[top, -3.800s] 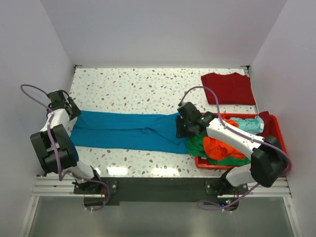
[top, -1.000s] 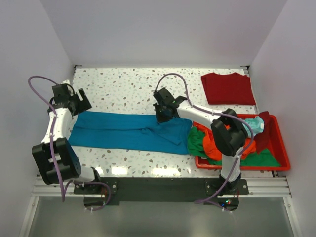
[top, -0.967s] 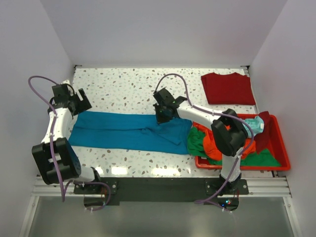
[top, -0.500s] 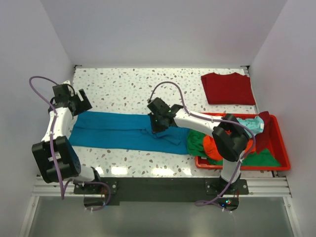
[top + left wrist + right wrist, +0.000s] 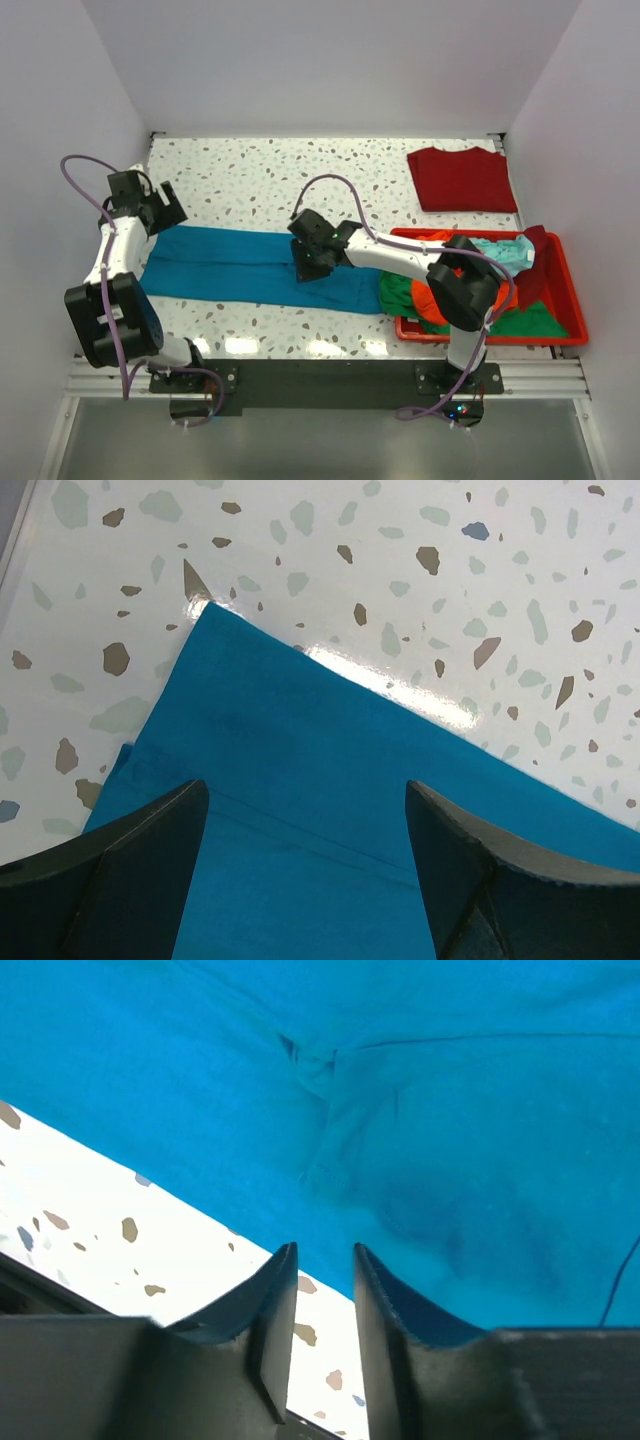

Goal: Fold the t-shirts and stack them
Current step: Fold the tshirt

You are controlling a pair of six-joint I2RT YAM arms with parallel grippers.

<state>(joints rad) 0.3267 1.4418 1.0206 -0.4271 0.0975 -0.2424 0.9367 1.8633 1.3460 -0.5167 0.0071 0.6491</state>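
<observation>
- A teal-blue short-sleeved cloth t-shirt [image 5: 230,265], folded lengthwise into a long band, lies flat on the white speckled table [image 5: 250,180]. It runs parallel to the near edge, from the left edge almost to the bin.
- The left gripper [image 5: 160,210] hangs over the far left corner of that band. In the left wrist view its pincer [image 5: 305,795] stands wide, with the cloth's corner and a hem line lying flat below and nothing between the fingers [image 5: 130,880].
- The right gripper [image 5: 305,262] is down at the middle of the band, by its near edge. In the right wrist view the pincer [image 5: 322,1260] is only narrowly parted. Wrinkled teal cloth with a seam lies just past the fingertips [image 5: 280,1295]. Bare table shows through the slit, and no cloth is pinched.
- A dark red cloth t-shirt [image 5: 462,180], folded to a neat rectangle, lies at the far right corner of the table.
- A red plastic bin [image 5: 540,341] sits at the near right corner. It holds a crumpled orange t-shirt [image 5: 425,300], a green t-shirt [image 5: 398,290] spilling over its left rim, and a pale aqua t-shirt [image 5: 505,250]. Another dark red garment [image 5: 530,265] hangs over its far right side.
</observation>
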